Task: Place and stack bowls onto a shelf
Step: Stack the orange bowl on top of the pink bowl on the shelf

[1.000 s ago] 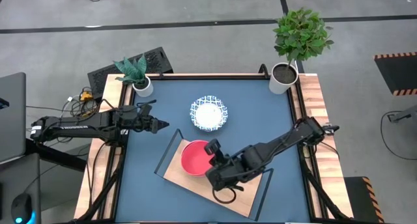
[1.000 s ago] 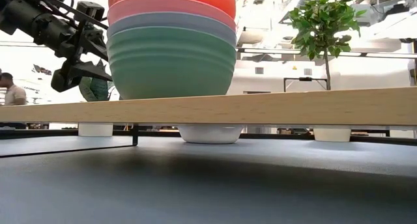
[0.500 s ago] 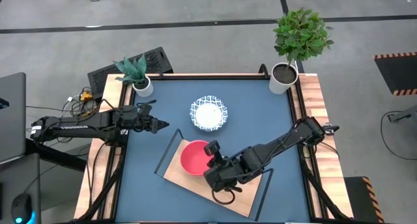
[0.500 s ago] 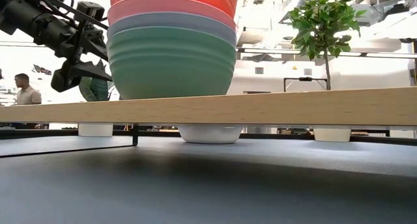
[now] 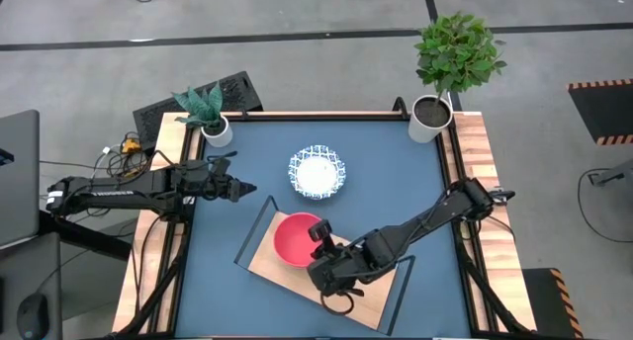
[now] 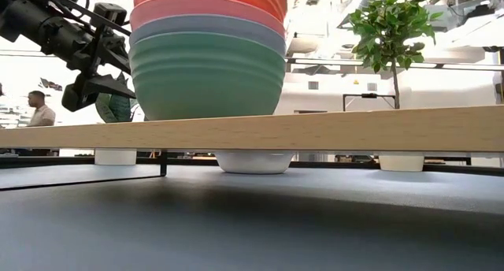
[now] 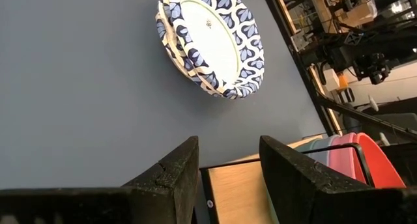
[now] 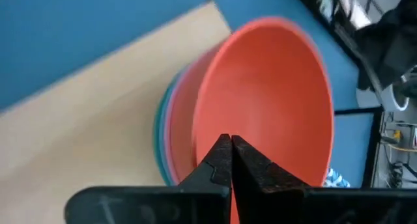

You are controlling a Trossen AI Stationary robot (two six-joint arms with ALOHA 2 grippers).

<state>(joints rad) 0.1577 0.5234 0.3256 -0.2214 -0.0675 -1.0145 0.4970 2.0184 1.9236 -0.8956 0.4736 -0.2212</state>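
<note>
On the light-wood shelf [image 5: 272,268], a stack of bowls stands with a teal-green bowl [image 6: 206,78] at the bottom and the pink-red bowl [image 5: 294,239] on top. My right gripper [image 5: 318,231] is shut at that bowl's rim, on the side toward the table's right edge. A white bowl with a blue patterned rim [image 5: 317,172] rests on its foot on the blue tabletop beyond the shelf. My left gripper [image 5: 245,190] hangs open near the table's left edge, well short of the patterned bowl [image 7: 212,42]. My right gripper [image 8: 229,149] pinches the pink-red bowl's rim [image 8: 215,136] between its two fingers. The fingers slant down from the table's right and near side. The bowl [image 8: 273,100] sits nested in the top of the stack, mouth up; whether it rests fully I cannot tell.
Two potted plants stand at the table's far corners, one at the left [image 5: 210,118] and one at the right [image 5: 440,83]. Thin black frame ends [image 5: 401,291] close the shelf's short sides. A person [image 6: 35,109] shows in the room behind.
My right gripper has sunk a little toward the shelf and drifted toward the table's near edge, rolling slightly, still shut on the pink-red bowl's rim. The bowl stays over the stack.
</note>
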